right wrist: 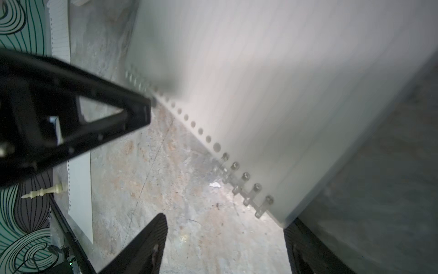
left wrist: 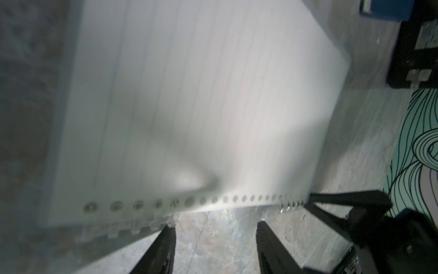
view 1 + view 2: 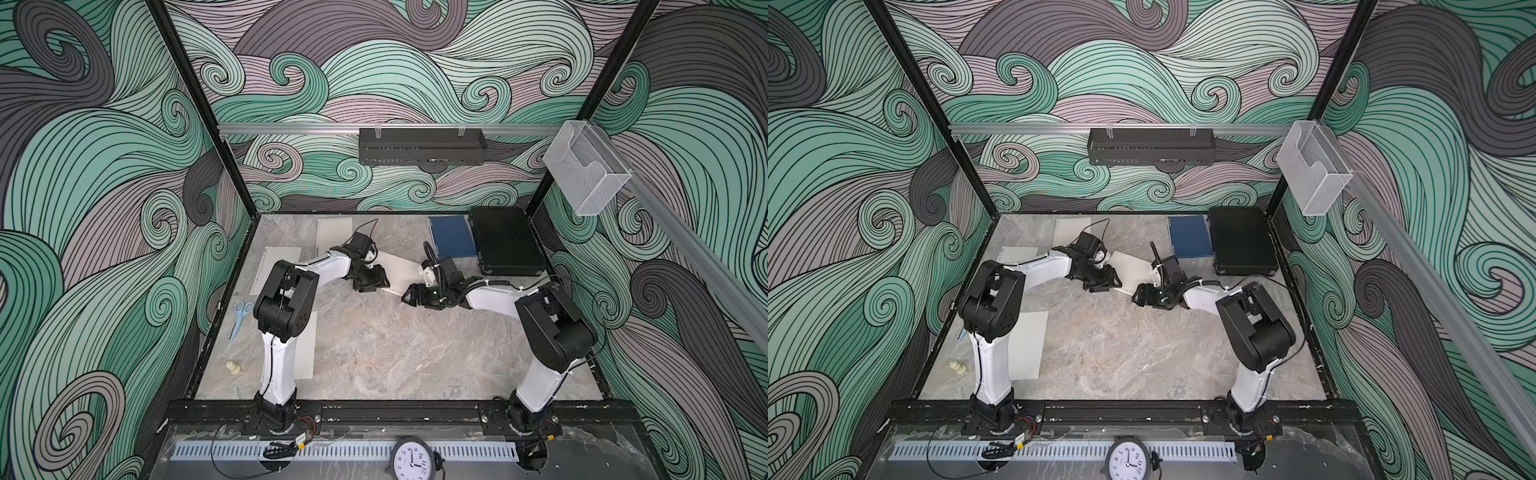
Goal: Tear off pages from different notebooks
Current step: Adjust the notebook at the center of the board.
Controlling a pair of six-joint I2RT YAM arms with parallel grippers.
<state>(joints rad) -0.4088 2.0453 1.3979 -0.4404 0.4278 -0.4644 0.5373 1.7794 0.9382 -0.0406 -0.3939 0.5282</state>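
**Left gripper** [image 2: 214, 225]: fingers [image 2: 163, 249] moderately apart, with bare table [image 2: 213, 249] between them and nothing held. One tip sits just at the coil binding of the white lined notebook [image 2: 189, 95].

**Right gripper** [image 1: 224, 220]: fingers [image 1: 305, 251] set wider apart, nothing clamped. One tip meets the notebook's corner at the binding end; the other is over the table, well clear of it.

**White lined notebook:** mid-table, somewhat toward the far side, between the two grippers in both top views. The top page [image 1: 260, 71] has its punched holes free of the coils along the middle of the binding, but they are threaded at the end by the right gripper.

**Blue notebook** [image 3: 452, 237]: far right, closed, just beside the black hard case [image 3: 509, 245].

**Loose pages:** two lined sheets at far left [image 3: 334, 237] [image 3: 276, 266]. One cream sheet [image 3: 1030, 345] lies near left, beside the left arm.

**Containers:**
- The black hard case is closed.
- The black wire basket [image 3: 422, 145] hangs on the far rail; its contents cannot be made out.
- The clear holder [image 3: 582, 170] is on the right rail.

**View differences:**
- The scissors [image 3: 240, 318] show whole in a top view and are almost wholly hidden behind the left arm in its twin.
- Only the wrist views resolve the holes and coils.
- The right wrist view shows a chess piece [image 1: 40, 193] side-on at the table's left edge.
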